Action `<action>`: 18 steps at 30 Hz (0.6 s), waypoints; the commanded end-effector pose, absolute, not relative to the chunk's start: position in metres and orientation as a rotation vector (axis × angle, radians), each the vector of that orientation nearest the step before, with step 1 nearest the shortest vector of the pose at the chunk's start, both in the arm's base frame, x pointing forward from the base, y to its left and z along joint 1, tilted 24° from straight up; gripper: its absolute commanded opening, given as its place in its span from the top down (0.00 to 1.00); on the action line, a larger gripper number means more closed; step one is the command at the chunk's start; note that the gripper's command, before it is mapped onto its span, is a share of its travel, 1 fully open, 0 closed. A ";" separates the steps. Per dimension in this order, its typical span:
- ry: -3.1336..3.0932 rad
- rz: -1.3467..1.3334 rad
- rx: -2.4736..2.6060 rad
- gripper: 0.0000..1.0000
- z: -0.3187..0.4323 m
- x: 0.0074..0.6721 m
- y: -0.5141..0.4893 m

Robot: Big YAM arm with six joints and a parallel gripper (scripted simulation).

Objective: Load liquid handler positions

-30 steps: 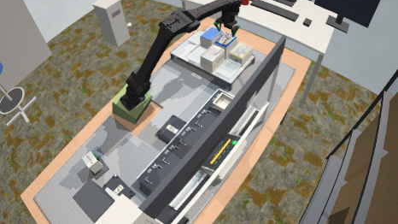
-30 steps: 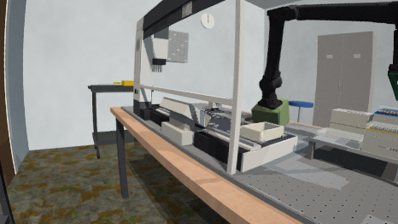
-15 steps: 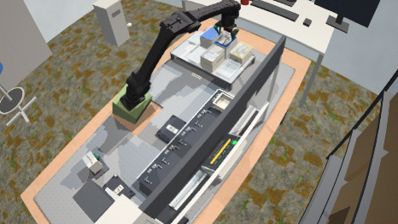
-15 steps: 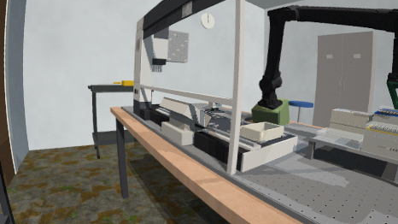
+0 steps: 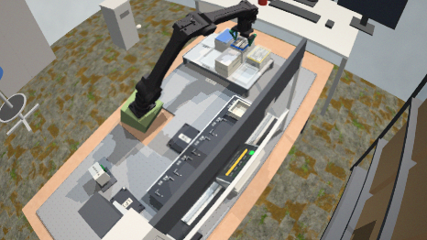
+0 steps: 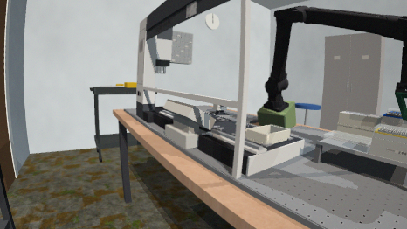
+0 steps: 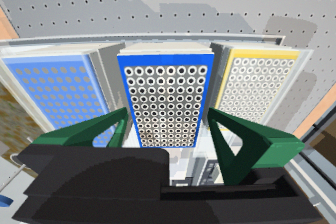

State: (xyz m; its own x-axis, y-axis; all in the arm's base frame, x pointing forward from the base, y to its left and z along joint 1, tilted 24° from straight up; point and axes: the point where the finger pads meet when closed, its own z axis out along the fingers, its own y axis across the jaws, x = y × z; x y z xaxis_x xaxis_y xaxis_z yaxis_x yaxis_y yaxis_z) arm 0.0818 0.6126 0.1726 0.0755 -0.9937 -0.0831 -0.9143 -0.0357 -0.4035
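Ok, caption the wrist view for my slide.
Open end effector above the full blue-framed tip rack, between a blue rack of bare holes and a yellow-framed full rack.

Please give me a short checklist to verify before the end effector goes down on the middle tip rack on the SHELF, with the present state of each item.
1. End effector open and empty: ok.
2. Green fingers stand on both sides of the middle blue rack: ok.
3. Middle rack full, pale rings at all visible places: ok.
4. Its size label, 200 or 1000 uL: cannot tell.
5. Left blue rack shows its coloured plate with holes, so it looks empty; avoid it: ok.
6. Reservoir seated in D1: ok; A1 corner: cannot tell.
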 end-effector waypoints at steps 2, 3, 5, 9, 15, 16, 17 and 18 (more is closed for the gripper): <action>1.865 -0.247 -1.983 0.00 0.194 0.083 0.632; 1.871 -0.264 -1.994 0.00 0.184 0.084 0.628; 1.885 -0.298 -2.012 0.00 0.166 0.089 0.619; 1.885 -0.287 -2.001 0.00 0.165 0.094 0.624; 1.878 -0.285 -2.006 0.00 0.156 0.094 0.625; 1.888 -0.301 -2.012 0.00 0.148 0.098 0.620; 1.888 -0.301 -2.012 0.00 0.148 0.098 0.620; 1.888 -0.301 -2.012 0.00 0.148 0.098 0.620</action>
State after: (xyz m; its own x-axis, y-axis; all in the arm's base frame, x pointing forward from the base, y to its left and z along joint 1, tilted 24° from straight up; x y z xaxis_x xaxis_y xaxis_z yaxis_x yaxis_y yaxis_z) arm 0.0917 0.6150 0.1485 0.0761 -0.9937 -0.0818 -0.9144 -0.0368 -0.4032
